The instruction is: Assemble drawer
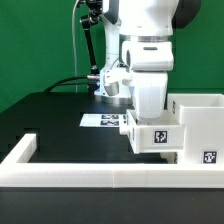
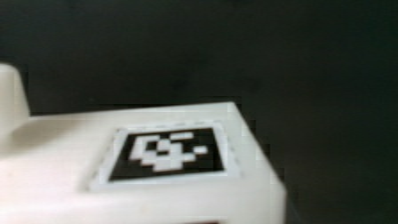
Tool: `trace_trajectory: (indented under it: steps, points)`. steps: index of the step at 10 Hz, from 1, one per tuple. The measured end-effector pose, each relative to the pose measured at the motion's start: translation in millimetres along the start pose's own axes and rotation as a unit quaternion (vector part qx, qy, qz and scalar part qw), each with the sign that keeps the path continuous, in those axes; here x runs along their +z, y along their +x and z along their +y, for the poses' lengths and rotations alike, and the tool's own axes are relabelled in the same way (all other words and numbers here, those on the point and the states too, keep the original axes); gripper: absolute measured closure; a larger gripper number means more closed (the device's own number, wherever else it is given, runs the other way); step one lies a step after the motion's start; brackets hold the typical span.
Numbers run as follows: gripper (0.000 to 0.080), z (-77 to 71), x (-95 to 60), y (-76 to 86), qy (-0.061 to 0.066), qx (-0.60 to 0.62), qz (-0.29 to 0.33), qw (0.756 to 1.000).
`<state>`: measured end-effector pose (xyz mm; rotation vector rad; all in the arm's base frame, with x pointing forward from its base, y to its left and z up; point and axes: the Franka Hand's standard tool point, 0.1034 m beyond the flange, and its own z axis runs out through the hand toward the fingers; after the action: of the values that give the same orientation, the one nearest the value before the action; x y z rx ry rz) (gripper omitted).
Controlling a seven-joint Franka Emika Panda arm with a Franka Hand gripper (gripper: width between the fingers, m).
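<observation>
A small white drawer tray with a black-and-white tag on its front sits under my gripper, against the exterior view's left side of the large white housing. The gripper reaches down into the tray from above. Its fingertips are hidden by the tray wall, and it looks closed on that wall. In the wrist view the tray's tagged face fills the lower part of the picture, very close, and no fingers show. A second tray is not in view.
A long low white border wall runs along the front of the black table and turns back at the exterior view's left. The marker board lies flat behind the tray. Black cables hang behind the arm.
</observation>
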<state>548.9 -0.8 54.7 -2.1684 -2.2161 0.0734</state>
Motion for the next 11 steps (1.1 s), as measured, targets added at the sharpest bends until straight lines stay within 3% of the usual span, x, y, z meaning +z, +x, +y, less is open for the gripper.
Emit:
trace_trajectory:
  steps: [2,3,4,11]
  points:
    - [0.0757,0.7,0.4,-0.7,-0.002,-0.006,0.001,1.000]
    - [0.0757,2.7,0.6,1.1,-0.013,-0.006,0.004,1.000]
    - [0.0757,3.0,0.1,1.7,-0.014,-0.007,0.004,1.000]
    - [0.0757,1.2,-0.4,21.6,-0.010,-0.002,0.002,1.000]
